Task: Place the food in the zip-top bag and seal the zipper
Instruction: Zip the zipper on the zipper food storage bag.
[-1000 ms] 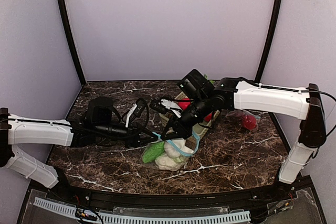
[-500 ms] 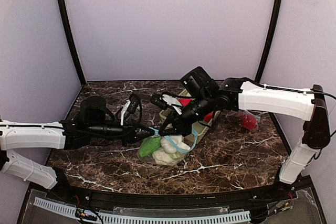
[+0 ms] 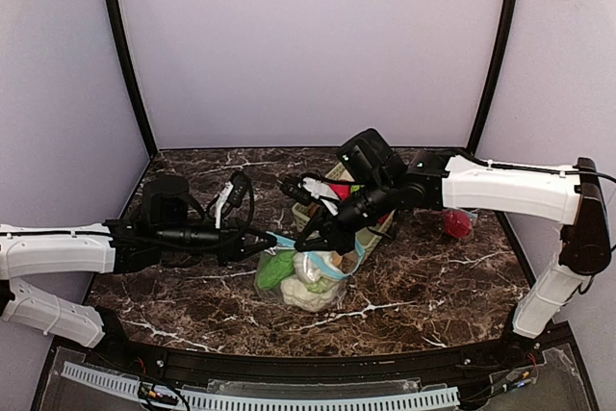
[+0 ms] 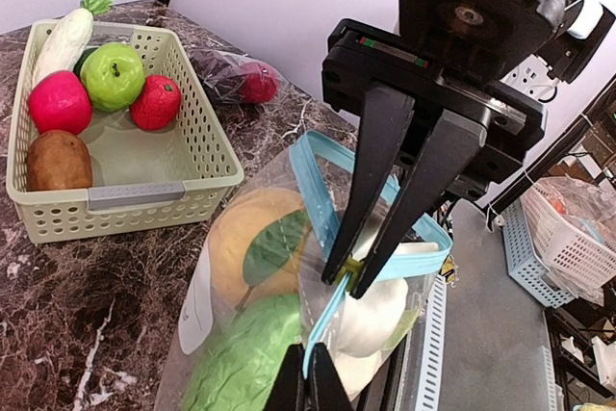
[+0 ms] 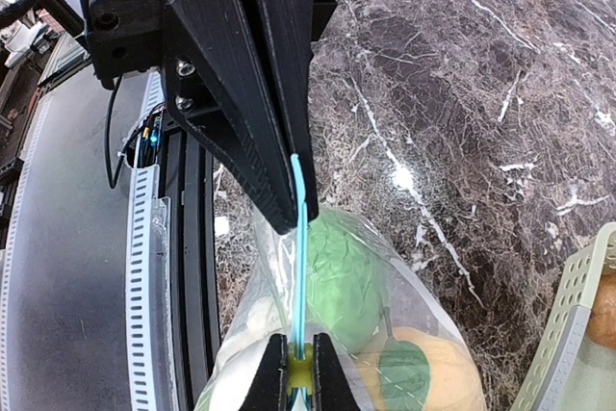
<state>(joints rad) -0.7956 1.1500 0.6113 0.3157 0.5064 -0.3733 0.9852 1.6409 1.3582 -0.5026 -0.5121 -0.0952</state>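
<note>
Now the left gripper (image 4: 308,384) and the right gripper (image 4: 350,278) both pinch the blue zipper (image 4: 315,172) of the zip-top bag (image 3: 289,292), near frame centre. Some food (image 4: 245,247) sits inside it, more in the basket (image 4: 144,197) just behind the bag.

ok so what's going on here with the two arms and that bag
Two robot arms are working on a clear bag. The left arm and the right arm each have their jaws pinched shut on its blue zipper strip. The mouth gapes open, not yet sealed. Inside are a green vegetable, an orange one and something white. A green apple and other toy food sit in the basket.
</note>
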